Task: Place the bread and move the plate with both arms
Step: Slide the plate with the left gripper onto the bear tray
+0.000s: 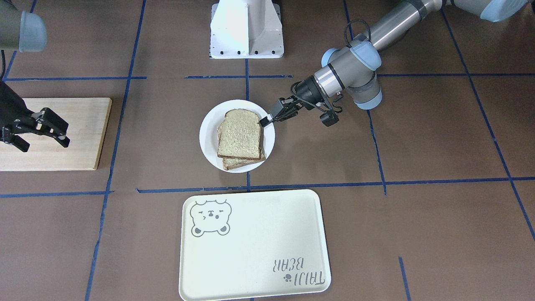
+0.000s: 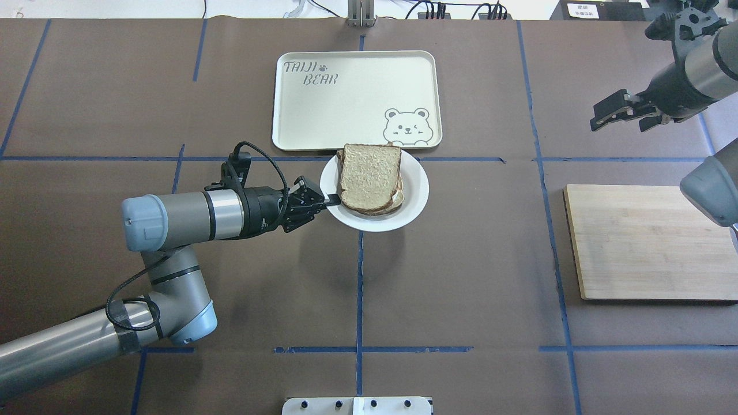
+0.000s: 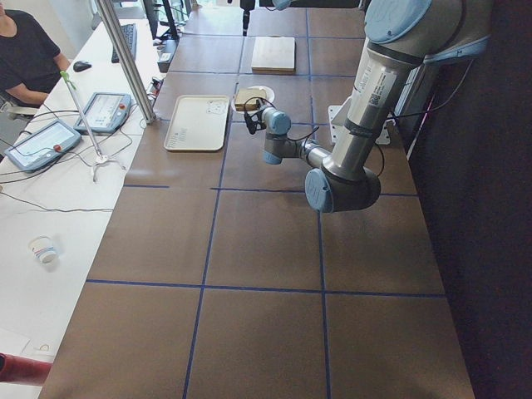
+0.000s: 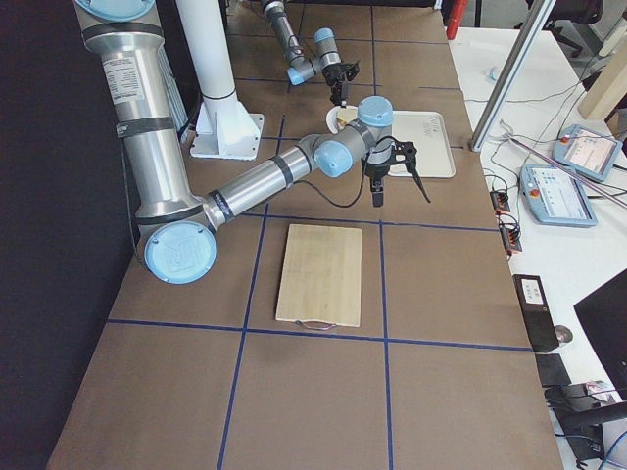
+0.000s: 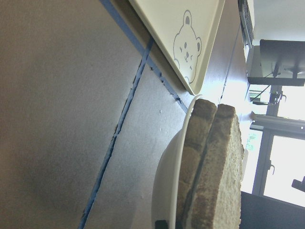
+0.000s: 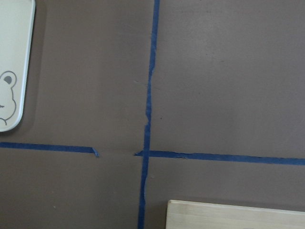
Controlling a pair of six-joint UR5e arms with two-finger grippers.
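Front view: bread (image 1: pixel 240 133) lies on the plate (image 1: pixel 207 134), stacked on a second slice (image 1: pixel 244 163) that pokes out at one edge. The plate is held up above mid-table (image 1: pixel 376 167), apart from the bear tray (image 1: pixel 255 251). Left hand (image 1: pixel 266 121) is nearly closed, fingertips pinching the plate rim on the robot's left side. Right hand (image 1: pixel 42 140) is spread wide, holding nothing, and overlaps the wooden board (image 1: pixel 83 125) in this view. Overhead: left hand (image 2: pixel 330 200) is at the rim, and the bread (image 2: pixel 369 176) covers most of the plate (image 2: pixel 416 199). Right hand (image 2: pixel 620 118) is open in the air, past the board's (image 2: pixel 651 242) far edge. Left side view: plate and bread are too small to judge. Right side view: right hand (image 4: pixel 400 191) points down, fingers apart, above bare table between board (image 4: pixel 321 274) and tray (image 4: pixel 436 137). Left wrist: plate rim (image 5: pixel 167 181) close up, both slices edge-on, tray corner (image 5: pixel 190 28) just beside the plate. Right wrist: table (image 6: pixel 214 71), tray corner (image 6: pixel 14 57), board corner (image 6: pixel 238 215).
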